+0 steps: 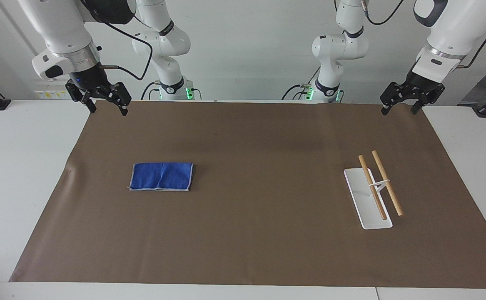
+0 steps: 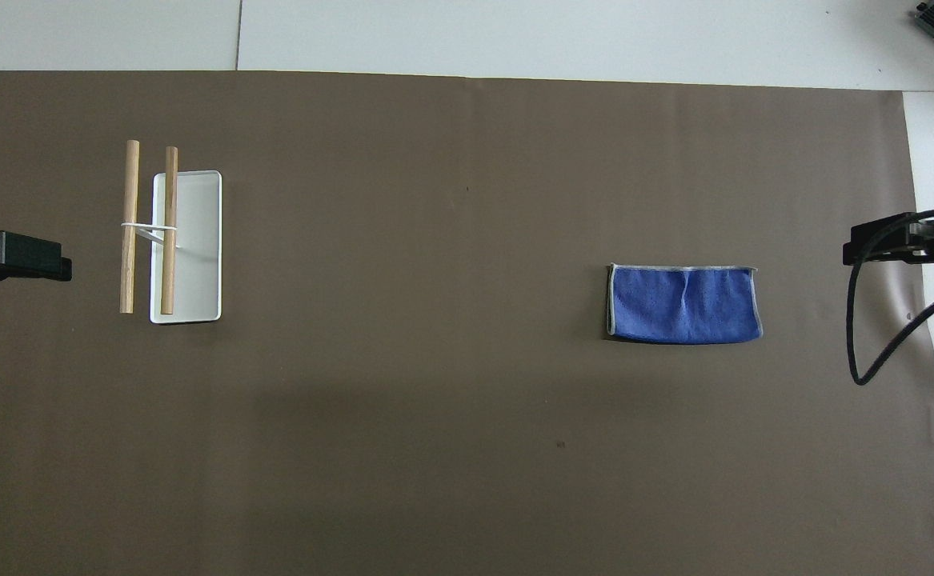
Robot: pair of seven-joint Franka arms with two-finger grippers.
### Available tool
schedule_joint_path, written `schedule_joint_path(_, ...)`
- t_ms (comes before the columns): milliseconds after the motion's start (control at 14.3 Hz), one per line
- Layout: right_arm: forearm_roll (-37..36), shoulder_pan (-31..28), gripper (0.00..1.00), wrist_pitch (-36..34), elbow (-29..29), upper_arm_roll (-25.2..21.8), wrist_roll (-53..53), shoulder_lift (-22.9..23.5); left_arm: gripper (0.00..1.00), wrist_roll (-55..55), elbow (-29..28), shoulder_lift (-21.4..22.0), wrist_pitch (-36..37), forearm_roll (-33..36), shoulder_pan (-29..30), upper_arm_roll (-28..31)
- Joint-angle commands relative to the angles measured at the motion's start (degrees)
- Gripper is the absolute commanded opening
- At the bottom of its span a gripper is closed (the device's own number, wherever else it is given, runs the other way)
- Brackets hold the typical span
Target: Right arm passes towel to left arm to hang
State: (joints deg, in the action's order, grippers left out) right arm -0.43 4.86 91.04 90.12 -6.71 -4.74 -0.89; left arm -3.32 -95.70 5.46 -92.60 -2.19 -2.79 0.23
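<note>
Facing view: one towel (image 1: 162,176), blue, folded flat on the brown mat (image 1: 259,233), toward the right arm's end of the table, pale stitched edge showing along its sides. Nothing touches it, with bare mat all round. One rack (image 1: 372,192) toward the left arm's end: white flat base, two wooden rails (image 1: 386,182) side by side on a thin white support, raised above the base. Towel and rack are well apart, with a wide stretch of bare mat between them. Right gripper (image 1: 106,107) hangs in the air over the mat's short edge, about midway along it, fingers spread, holding nothing. Left gripper (image 1: 401,107) hangs over the mat's other short edge, about midway along it, fingers also spread and empty. Both arms wait. White table (image 1: 22,166) shows outside the mat at both ends. No readable writing on anything.

Overhead view: towel (image 2: 684,305) lies square to the mat (image 2: 434,400), a crease down its middle, grey edge visible on three sides. Rack (image 2: 186,246) sits with its two rails (image 2: 130,226) running away from the robots; one rail overhangs the base toward the left arm's end. Left gripper (image 2: 26,258) shows only as a dark tip at the frame edge beside the rack; right gripper (image 2: 899,242) is a dark tip with a looping cable, by the mat's edge near the towel. Jaw state unreadable from this view. No labels are legible.
</note>
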Motion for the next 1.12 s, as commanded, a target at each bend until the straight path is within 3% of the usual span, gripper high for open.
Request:
schedule_joint_path(0,0.17,-0.11,1.0,1.16,1.28,0.29,-2.01,-0.78,1.0,0.42,-1.33,1.22,-0.21,-0.44,-0.11,0.39)
schedule_joint_path(1052,0.78,0.07,1.0,2.21,3.83,0.55,-3.88,-1.83,1.0,0.51,-1.42,1.31,-0.21,-0.44,-0.11,0.39)
